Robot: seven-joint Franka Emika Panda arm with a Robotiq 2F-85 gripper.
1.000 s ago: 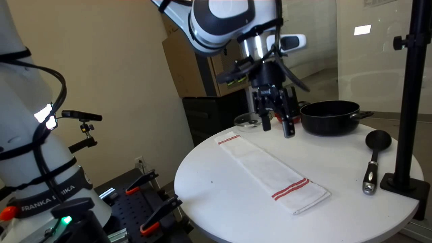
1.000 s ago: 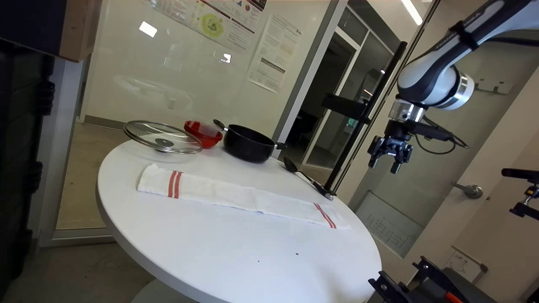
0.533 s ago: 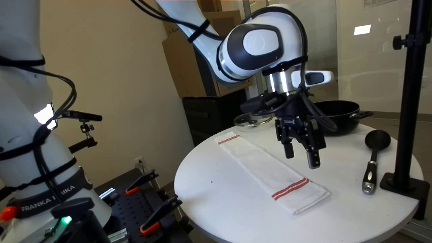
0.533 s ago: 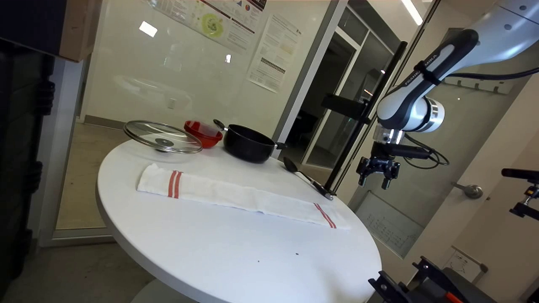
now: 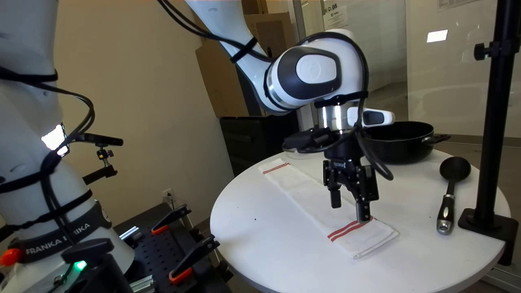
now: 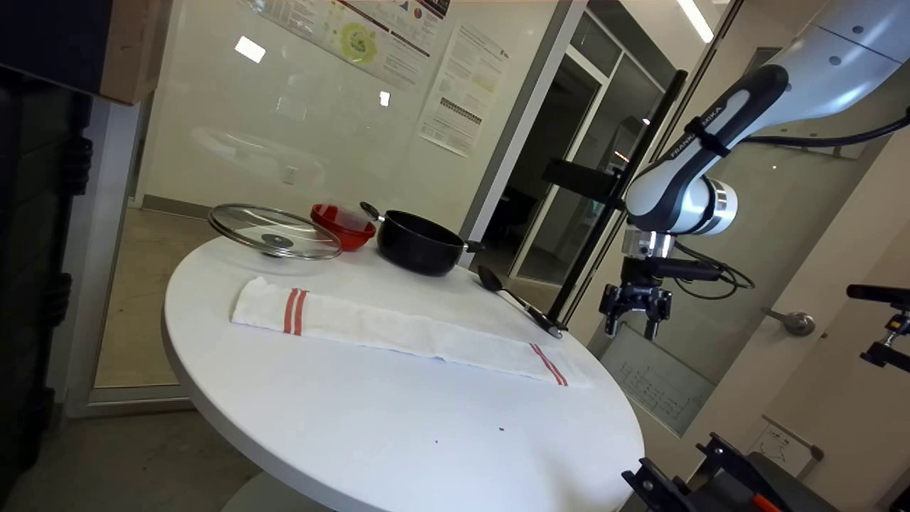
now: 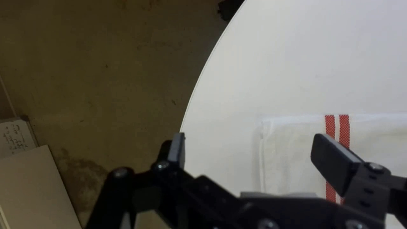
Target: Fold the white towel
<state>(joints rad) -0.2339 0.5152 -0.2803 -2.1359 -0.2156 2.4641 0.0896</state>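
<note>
Tool [image 5: 349, 206]: It is hanging in the air above the bench [image 5: 252, 244], near one short end of the white towel [image 5: 309, 196].
Fingers [image 7: 334, 162]: The two are standing wide apart, let loose, with only air filling the gap.
Touch: In an exterior view the fingertips [image 6: 611, 327] are hanging higher than the towel and apart from it.
Wrist view: One finger is covering part of the red stripes [image 7: 330, 127], and the other is showing by the bench's round edge.
White towel: It is lying on the bench, spreading out in a long, skinny strip that is looking mostly flat.
Red stripes: Two are running across the cloth near each short end.
Towel edge: At the short end by the tool, layers of cloth are peeking out, one on top of another.
Black pot [image 6: 421, 245]: It is sitting well apart from the towel, just beside a red bowl [image 6: 341, 227].
Glass lid [image 6: 276, 240]: It is resting near the towel's other short end.
Cooking spoon [image 5: 449, 198]: It is lying near the foot of a black pole [image 5: 491, 130].
</note>
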